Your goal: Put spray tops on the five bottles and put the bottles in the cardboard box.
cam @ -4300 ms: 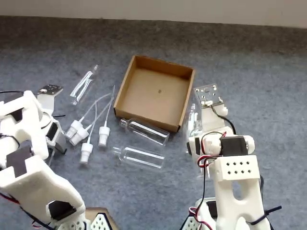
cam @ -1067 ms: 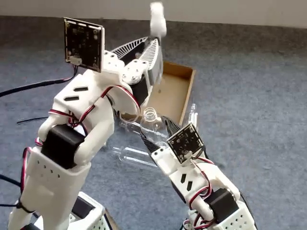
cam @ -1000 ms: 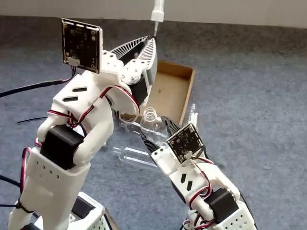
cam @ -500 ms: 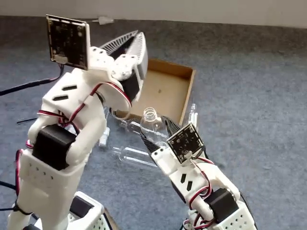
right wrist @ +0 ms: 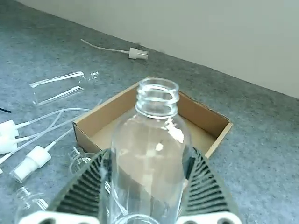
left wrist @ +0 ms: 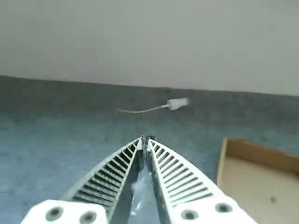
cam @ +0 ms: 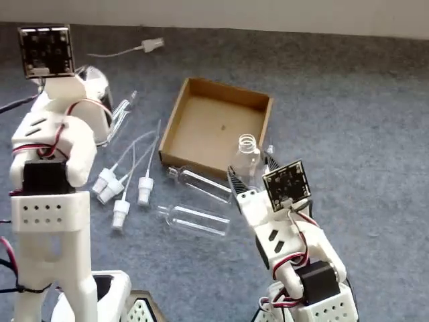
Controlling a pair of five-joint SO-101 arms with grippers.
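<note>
Above the middle of the grey carpeted surface (cam: pixel 375 100), just on the near side of the shallow brown cardboard box (cam: pixel 175 124), the right gripper (right wrist: pixel 150 153) clamps a clear round plastic bottle (right wrist: pixel 152 126) by its body. It holds the bottle upright with the open neck on top, probably so that a spray top can go in from above. The left gripper (left wrist: pixel 145 140) is raised over the left part of the surface, its fingers pressed together and seemingly with nothing between them. One white spray top with a long thin tube (cam: pixel 150 45) lies alone by the far edge of the surface, well apart from the bottle. One second earlier the left gripper held this top high over the bottle's neck. Since then the top has left the gripper and the left arm has swung back to the left. The right arm has also carried the bottle a little toward the right edge.
</note>
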